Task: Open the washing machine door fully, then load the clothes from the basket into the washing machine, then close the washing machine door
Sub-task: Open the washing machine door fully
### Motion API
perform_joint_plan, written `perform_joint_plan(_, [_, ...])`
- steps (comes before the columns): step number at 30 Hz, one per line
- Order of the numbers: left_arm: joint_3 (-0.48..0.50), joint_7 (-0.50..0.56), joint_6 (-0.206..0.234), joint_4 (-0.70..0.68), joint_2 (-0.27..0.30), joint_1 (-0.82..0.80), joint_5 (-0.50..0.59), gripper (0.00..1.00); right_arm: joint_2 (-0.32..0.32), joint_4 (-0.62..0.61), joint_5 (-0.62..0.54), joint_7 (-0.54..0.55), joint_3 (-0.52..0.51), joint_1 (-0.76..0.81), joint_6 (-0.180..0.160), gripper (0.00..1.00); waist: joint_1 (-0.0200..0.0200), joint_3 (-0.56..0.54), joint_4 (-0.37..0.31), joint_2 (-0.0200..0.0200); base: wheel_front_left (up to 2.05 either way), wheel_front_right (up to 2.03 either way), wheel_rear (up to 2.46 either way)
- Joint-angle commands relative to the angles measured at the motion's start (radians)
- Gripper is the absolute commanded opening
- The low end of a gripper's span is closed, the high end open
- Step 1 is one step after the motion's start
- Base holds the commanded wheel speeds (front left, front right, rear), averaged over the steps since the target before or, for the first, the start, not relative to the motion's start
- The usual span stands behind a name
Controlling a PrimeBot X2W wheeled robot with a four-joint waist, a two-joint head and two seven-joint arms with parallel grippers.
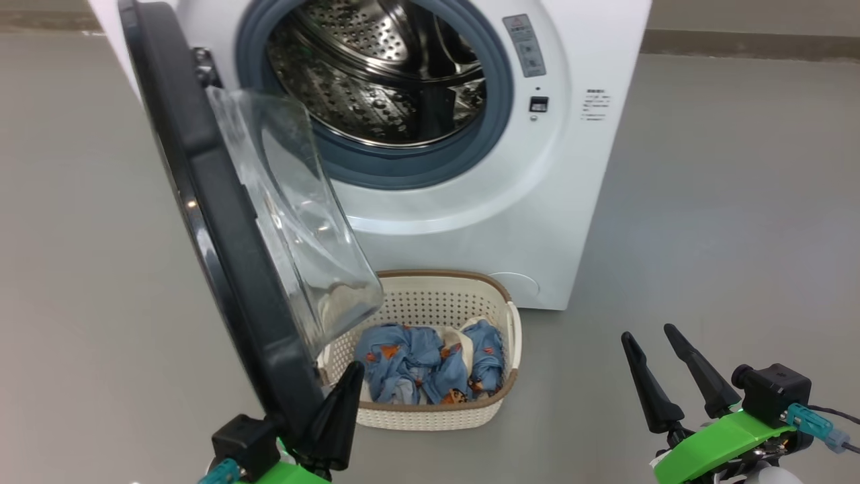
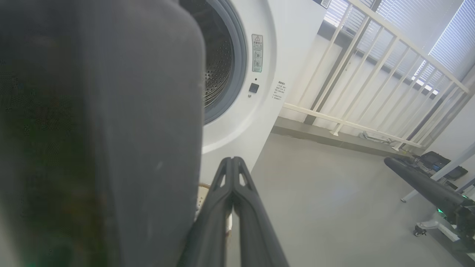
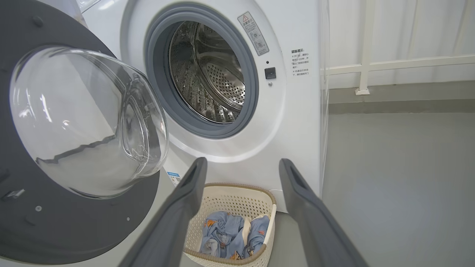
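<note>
**Near field.** L hand (image 1: pixel 353 373): fingers together, nothing between them, tip lying against the lower edge of the washing machine door (image 1: pixel 222 235) on its inner side. Judged reason: the shut fingers act as a blunt pusher, so the door can be swung outward w/o a grip on the rim. Contact looks real in head view. L wrist view is too blurred by the door's dark mass to confirm.

R hand (image 1: pixel 646 333): fingers wide apart, empty, over bare floor (image 1: pixel 705 235) to the right of the basket, well apart from it. Judged: parked, ready-opened for the clothes grab.

**Mid field.** Door stands approx. edge-on to head cam, i.e. about square to the machine front, not swung fully back. Step 1 judged incomplete. Its glass bowl window (image 1: pixel 302 235) overhangs the left part of the basket (image 1: pixel 437 274) in head view. Access from above is partly blocked on that side; more swing should free it.

Basket sits on the floor just in front of the washing machine (image 1: pixel 584 168), below the opening. Short lift path, prob. why it's there. Contents: the clothes (image 1: pixel 416 363), blue w/ orange print and some cream parts, bunched on the bottom, well below the rim. No. of items: can't tell.

**Far field.** Drum (image 1: pixel 376 74) inside grey rubber ring (image 1: pixel 497 121): bare steel, no fabric in the visible part. Loading not begun.
</note>
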Motion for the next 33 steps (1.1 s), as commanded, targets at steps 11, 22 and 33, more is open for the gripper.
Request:
perform_joint_plan(11, [0.147, -0.006, 0.014, -0.014, 0.03, 0.008, 0.069, 0.0, -0.002, -0.02, 0.001, -0.012, 0.012, -0.011, 0.01, 1.0, 0.0, -0.023, 0.129, 0.0, 0.0, 0.0, 0.0])
perform_joint_plan(22, [0.228, -0.006, 0.015, -0.001, 0.086, 0.002, 0.089, 0.0, 0.013, -0.019, -0.003, -0.012, 0.007, -0.008, 0.01, 1.0, 0.0, -0.022, 0.189, 0.0, 0.0, 0.0, 0.0])
perform_joint_plan(33, [0.306, 0.071, 0.046, 0.043, 0.176, -0.069, 0.06, 0.0, 0.022, -0.021, -0.008, -0.012, 0.0, -0.015, 0.01, 1.0, 0.0, -0.009, 0.228, 0.0, 0.0, 0.0, 0.0])
